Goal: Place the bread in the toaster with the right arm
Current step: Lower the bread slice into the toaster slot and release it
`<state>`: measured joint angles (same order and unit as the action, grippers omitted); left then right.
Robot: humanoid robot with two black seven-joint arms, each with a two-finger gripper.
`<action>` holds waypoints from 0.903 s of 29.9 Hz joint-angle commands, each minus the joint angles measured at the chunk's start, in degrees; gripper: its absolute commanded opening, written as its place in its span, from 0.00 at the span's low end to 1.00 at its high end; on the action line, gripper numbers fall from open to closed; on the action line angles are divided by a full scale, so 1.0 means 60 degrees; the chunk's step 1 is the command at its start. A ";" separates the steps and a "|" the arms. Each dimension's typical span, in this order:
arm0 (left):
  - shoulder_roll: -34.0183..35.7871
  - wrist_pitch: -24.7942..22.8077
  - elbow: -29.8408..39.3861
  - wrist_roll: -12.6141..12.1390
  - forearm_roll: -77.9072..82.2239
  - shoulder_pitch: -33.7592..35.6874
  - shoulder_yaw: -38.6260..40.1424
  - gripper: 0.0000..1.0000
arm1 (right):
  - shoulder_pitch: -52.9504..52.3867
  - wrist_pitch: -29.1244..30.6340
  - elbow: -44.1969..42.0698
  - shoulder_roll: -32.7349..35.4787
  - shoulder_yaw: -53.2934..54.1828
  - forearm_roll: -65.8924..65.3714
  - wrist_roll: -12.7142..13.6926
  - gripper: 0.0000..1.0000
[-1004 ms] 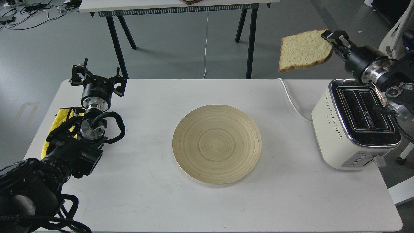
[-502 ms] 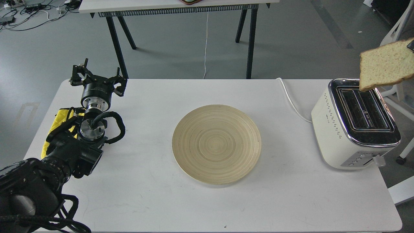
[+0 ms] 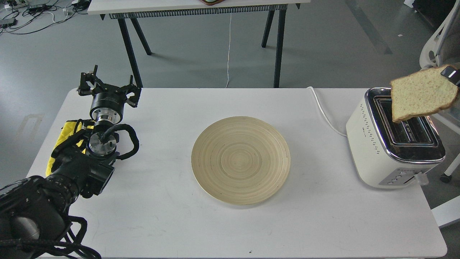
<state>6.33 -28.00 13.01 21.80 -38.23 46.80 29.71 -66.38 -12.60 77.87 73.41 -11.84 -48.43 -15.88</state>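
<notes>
The bread (image 3: pixel 422 94), a pale tan slice with brown crust, hangs tilted in the air just above the far end of the toaster's slots. Only a black fingertip of my right gripper (image 3: pixel 452 75) shows, at the view's right edge, clamped on the slice's upper right corner; the rest of the right arm is out of view. The cream-white toaster (image 3: pixel 381 144) with chrome top stands at the table's right edge, its two slots empty. My left gripper (image 3: pixel 107 87) is open and empty, resting at the table's far left.
A round wooden plate (image 3: pixel 240 160) lies empty in the middle of the white table (image 3: pixel 172 223). The toaster's white cord (image 3: pixel 325 113) runs off the back edge. A yellow cloth (image 3: pixel 66 131) sits by my left arm. A second table stands behind.
The bread has moved right from beside the toaster to above it, then come slightly left toward the slots. The right arm has largely left the view. The left arm has not moved.
</notes>
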 commanded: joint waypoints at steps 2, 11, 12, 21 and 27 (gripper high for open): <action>0.0000 0.0000 0.0000 -0.0001 0.0000 0.0008 0.0000 1.00 | 0.0048 0.0005 0.0001 -0.0004 -0.0004 0.0001 0.0010 0.00; 0.0000 0.0000 0.0000 -0.0001 0.0000 0.0008 0.0000 1.00 | 0.0385 0.0005 -0.0014 -0.0033 -0.0004 0.0001 0.0010 0.00; 0.0000 0.0000 0.0000 -0.0001 0.0000 -0.0007 0.0000 1.00 | 0.0400 0.0005 0.0000 -0.0033 -0.0004 0.0001 0.0010 0.00; 0.0000 0.0000 0.0000 -0.0001 0.0000 0.0008 0.0000 1.00 | 0.0663 0.0005 0.0001 -0.0077 0.0011 0.0001 0.0024 0.01; 0.0000 0.0000 0.0000 -0.0001 0.0000 0.0008 0.0000 1.00 | 0.0898 0.0005 0.0001 -0.0092 0.0011 0.0001 0.0039 0.01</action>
<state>6.33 -28.00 13.01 21.79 -38.23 46.84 29.71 -61.32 -12.57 77.87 72.93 -11.76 -48.43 -15.71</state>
